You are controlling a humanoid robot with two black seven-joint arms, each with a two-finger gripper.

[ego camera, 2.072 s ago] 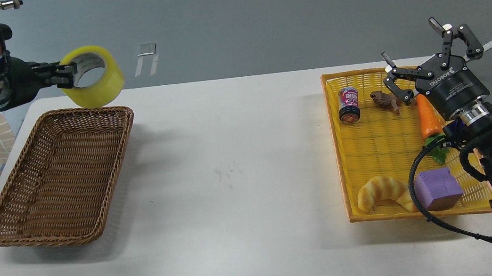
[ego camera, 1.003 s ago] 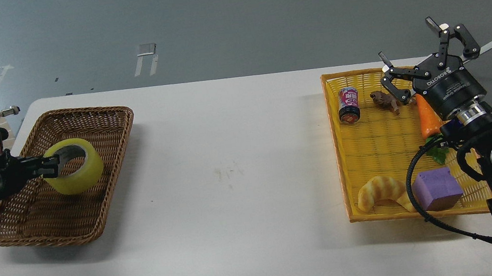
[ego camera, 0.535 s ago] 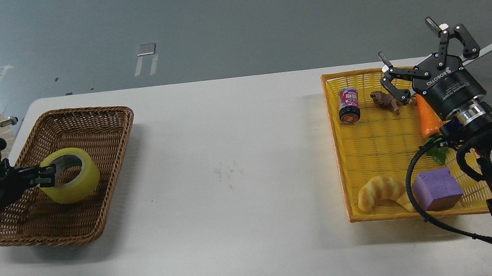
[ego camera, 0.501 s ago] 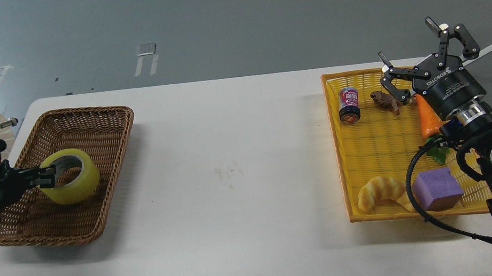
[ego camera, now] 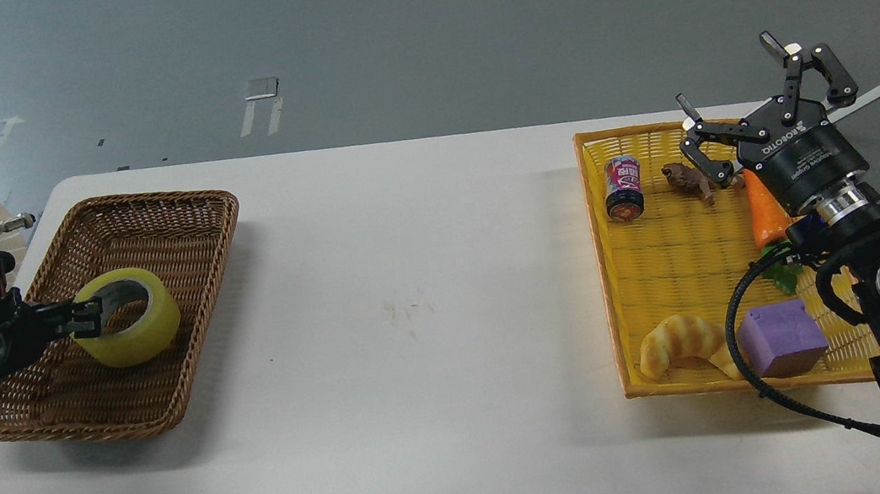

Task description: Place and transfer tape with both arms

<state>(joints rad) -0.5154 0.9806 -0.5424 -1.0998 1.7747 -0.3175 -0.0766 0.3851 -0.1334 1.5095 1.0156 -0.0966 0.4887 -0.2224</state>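
Head view. A white table (ego camera: 413, 301) carries two baskets, well apart. At 9 o'clock stands a brown wicker basket (ego camera: 185, 314); at 3 o'clock stands a yellow basket (ego camera: 610, 276).

The tape (ego camera: 133, 321) sits inside the brown wicker basket, in its middle part, with the open core facing up and slightly toward 10 o'clock. Whether its underside rests on the basket floor cannot be told.

The left arm enters from the 9 o'clock edge and reaches toward 3 o'clock. The left gripper (ego camera: 88, 319) is at the rim of the tape on its 9 o'clock side. Its fingers appear dark and close together over the roll's wall. Whether they clamp the wall or merely touch it cannot be told.

The right arm enters from the 4 o'clock corner and rises toward 12 o'clock. The right gripper (ego camera: 762, 111) is above the far right corner of the yellow basket, fingers spread wide and holding nothing. The marking "ROBOTIQ" is legible on its body.

Contents of the yellow basket: a can (ego camera: 624, 187) at 11 o'clock, lying tilted; a small brown figure (ego camera: 688, 179) just beside the can toward 3 o'clock; a carrot (ego camera: 764, 206) on the right side, partly covered by the right arm; a croissant (ego camera: 682, 343) at 7 o'clock; a purple block (ego camera: 783, 338) just beside the croissant toward 3 o'clock. A black cable crosses the near edge of this basket.
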